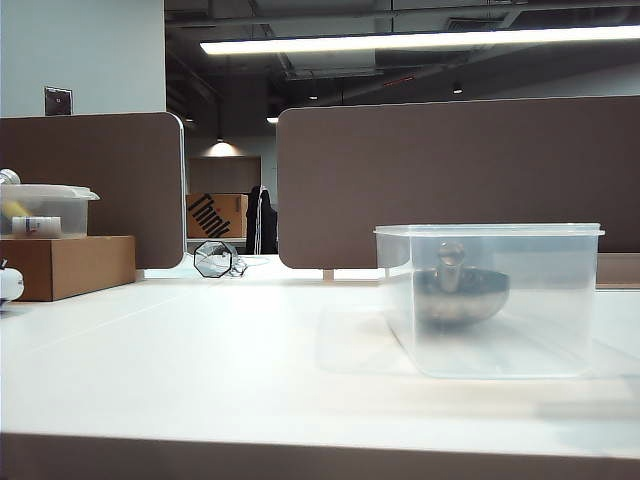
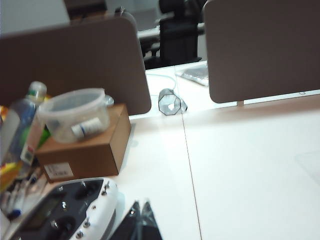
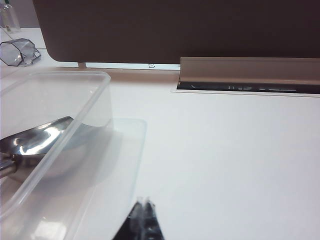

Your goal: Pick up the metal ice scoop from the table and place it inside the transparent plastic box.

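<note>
While the shiny silver metal ice scoop (image 1: 455,288) lies inside the clear rectangular transparent plastic box (image 1: 490,300), bowl down with its short tubular handle pointing up, you have your right claw clenched on nothing and your left one nearly shut. Your left gripper (image 2: 141,216) shows its two dark fingertips nearly together above the smooth white table (image 2: 240,165), and no object can be seen between them. Just beside that claw you have a white and black handheld controller (image 2: 65,212); beyond it stands a brown cardboard carton (image 2: 87,147) with a smaller lidded plastic tub (image 2: 77,115) on top and a plastic bottle (image 2: 20,125) next to it. Ahead of that claw and to the other side you get bare tabletop running up to the brown desk divider panels (image 2: 265,47), with a small faceted glass cup (image 2: 170,102) lying by the gap between them. Your right gripper (image 3: 145,215) is shut tight, hanging over the table just beside the box's rim (image 3: 75,125), apart from it. Through the clear wall you see the scoop's bowl (image 3: 37,140). Away from the box, open white surface stretches from that claw to a grey cable tray (image 3: 250,75) at the table's far edge.
</note>
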`<state>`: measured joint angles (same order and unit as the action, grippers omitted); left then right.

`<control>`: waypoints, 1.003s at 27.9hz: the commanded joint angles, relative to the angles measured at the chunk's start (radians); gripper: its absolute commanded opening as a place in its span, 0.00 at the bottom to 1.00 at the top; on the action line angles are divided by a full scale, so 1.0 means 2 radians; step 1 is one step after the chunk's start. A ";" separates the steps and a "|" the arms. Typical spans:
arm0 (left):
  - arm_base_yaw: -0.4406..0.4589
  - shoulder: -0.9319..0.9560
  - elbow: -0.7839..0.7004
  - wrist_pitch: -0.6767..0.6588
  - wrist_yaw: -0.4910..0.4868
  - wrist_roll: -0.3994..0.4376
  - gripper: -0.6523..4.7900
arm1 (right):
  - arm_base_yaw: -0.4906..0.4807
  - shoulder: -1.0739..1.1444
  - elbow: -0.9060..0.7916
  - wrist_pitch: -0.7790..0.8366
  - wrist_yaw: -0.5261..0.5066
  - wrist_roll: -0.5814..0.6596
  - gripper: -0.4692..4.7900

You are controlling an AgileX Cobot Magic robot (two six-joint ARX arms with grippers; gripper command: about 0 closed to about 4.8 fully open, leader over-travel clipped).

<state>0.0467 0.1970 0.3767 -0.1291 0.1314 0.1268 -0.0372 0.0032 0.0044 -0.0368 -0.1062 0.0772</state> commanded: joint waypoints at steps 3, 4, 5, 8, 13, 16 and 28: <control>0.011 -0.089 -0.100 0.043 0.012 -0.039 0.11 | 0.001 0.000 0.001 0.006 -0.001 -0.001 0.09; 0.011 -0.100 -0.110 0.046 0.013 -0.047 0.11 | 0.001 0.000 0.001 0.006 0.000 -0.001 0.09; 0.011 -0.097 -0.121 0.050 0.015 -0.060 0.11 | 0.001 0.000 0.001 0.006 -0.001 -0.001 0.09; 0.011 -0.097 -0.138 0.057 0.019 -0.071 0.11 | 0.001 0.000 0.001 0.005 0.000 -0.001 0.09; 0.011 -0.097 -0.174 0.078 -0.023 -0.105 0.11 | 0.001 0.000 0.001 0.005 0.000 -0.001 0.09; 0.011 -0.097 -0.185 0.085 -0.025 -0.106 0.11 | 0.001 0.000 0.001 0.005 0.000 -0.001 0.09; 0.010 -0.097 -0.185 0.086 -0.067 -0.106 0.11 | 0.001 0.000 0.001 0.005 0.000 -0.001 0.09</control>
<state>0.0673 0.0017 0.0071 0.0261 -0.0029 -0.0837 -0.0376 0.0032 0.0048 -0.0429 -0.1066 0.0772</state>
